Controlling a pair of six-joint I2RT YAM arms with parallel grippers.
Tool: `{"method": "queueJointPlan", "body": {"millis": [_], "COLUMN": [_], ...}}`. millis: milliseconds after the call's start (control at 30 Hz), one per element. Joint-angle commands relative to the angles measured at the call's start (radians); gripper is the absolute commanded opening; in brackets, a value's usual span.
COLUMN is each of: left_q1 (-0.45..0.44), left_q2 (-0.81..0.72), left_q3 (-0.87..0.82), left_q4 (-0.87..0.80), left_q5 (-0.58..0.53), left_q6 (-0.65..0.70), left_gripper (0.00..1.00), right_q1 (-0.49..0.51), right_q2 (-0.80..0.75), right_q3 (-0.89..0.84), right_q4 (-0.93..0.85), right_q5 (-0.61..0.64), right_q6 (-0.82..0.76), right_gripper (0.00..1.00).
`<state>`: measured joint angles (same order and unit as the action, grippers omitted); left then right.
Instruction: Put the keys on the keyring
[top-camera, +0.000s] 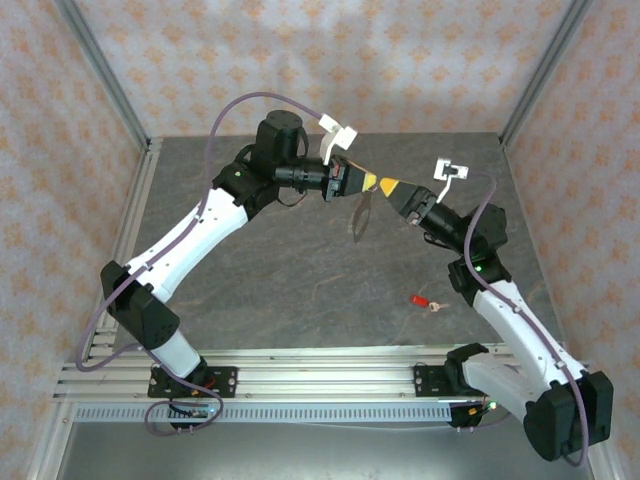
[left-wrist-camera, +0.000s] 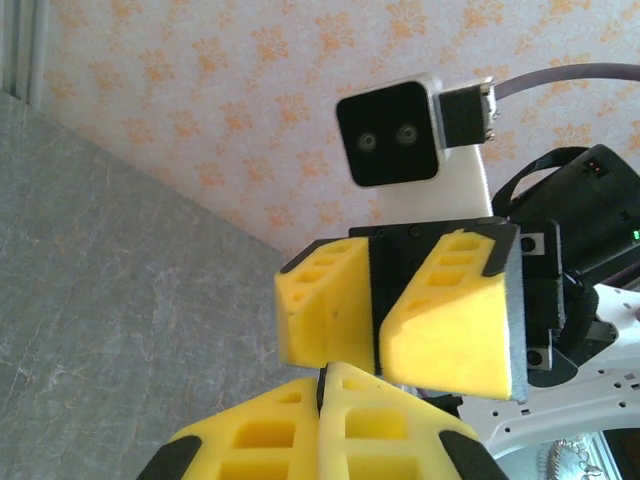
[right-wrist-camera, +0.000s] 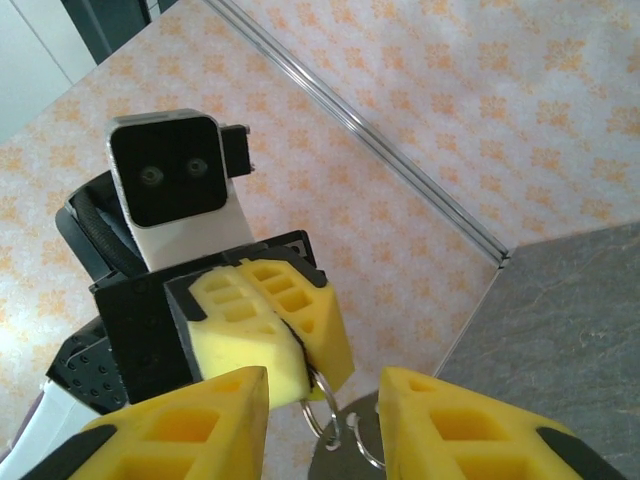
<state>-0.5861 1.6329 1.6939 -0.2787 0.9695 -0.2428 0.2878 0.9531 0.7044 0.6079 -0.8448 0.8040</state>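
Note:
My left gripper (top-camera: 366, 181) is shut on the keyring (top-camera: 360, 218), which dangles below it in mid-air over the middle of the table. From the right wrist, the left fingertips (right-wrist-camera: 335, 340) pinch a thin wire ring (right-wrist-camera: 322, 398) that carries a flat metal piece (right-wrist-camera: 345, 455). My right gripper (top-camera: 386, 186) faces the left one tip to tip, open, its fingers (right-wrist-camera: 460, 425) either side of the dangling ring, holding nothing. In the left wrist view my own jaws (left-wrist-camera: 327, 385) are pressed together. The red-headed key (top-camera: 416, 299) lies on the table to the near right, far from both grippers.
A small ring (top-camera: 434, 306) lies right beside the key. The grey table (top-camera: 300, 290) is walled by patterned panels with metal posts at the back corners. An aluminium rail (top-camera: 300, 365) runs along the near edge by the arm bases.

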Motion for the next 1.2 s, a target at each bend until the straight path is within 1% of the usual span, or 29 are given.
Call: {"method": "queueJointPlan", "body": {"millis": [0, 100, 233, 700, 867, 967, 1000, 1067, 1100, 1167], "left_q1": [0.006, 0.005, 0.004, 0.003, 0.002, 0.0, 0.0, 0.0, 0.0, 0.001], "left_q2": [0.008, 0.012, 0.017, 0.024, 0.025, 0.016, 0.007, -0.024, -0.042, -0.088], "left_q3": [0.036, 0.036, 0.036, 0.039, 0.041, 0.027, 0.013, -0.033, -0.057, -0.129], "left_q4": [0.048, 0.056, 0.063, 0.075, 0.082, 0.106, 0.129, 0.186, 0.211, 0.291], "left_q5": [0.032, 0.032, 0.034, 0.035, 0.034, -0.01, -0.034, -0.142, -0.203, -0.32], "left_q6": [-0.016, -0.025, -0.032, -0.042, -0.049, -0.084, -0.104, -0.163, -0.189, -0.267], "left_gripper": [0.0, 0.0, 0.0, 0.0, 0.0, 0.0, 0.03, 0.22, 0.29, 0.47], "right_q1": [0.015, 0.029, 0.04, 0.06, 0.068, 0.072, 0.073, 0.073, 0.073, 0.073], "right_q2": [0.016, 0.028, 0.04, 0.056, 0.056, 0.052, 0.05, 0.044, 0.041, 0.038], "right_q3": [-0.012, -0.016, -0.017, -0.013, -0.016, -0.023, -0.029, -0.039, -0.045, -0.056], "right_q4": [0.092, 0.109, 0.119, 0.145, 0.15, 0.156, 0.154, 0.156, 0.158, 0.162], "right_q5": [0.0, 0.006, 0.014, 0.011, 0.018, 0.053, 0.076, 0.11, 0.124, 0.146], "right_q6": [0.014, 0.014, 0.012, 0.012, 0.008, 0.015, 0.016, 0.023, 0.025, 0.032], "right_gripper": [0.34, 0.33, 0.29, 0.01, 0.0, 0.0, 0.0, 0.0, 0.0, 0.0]}}
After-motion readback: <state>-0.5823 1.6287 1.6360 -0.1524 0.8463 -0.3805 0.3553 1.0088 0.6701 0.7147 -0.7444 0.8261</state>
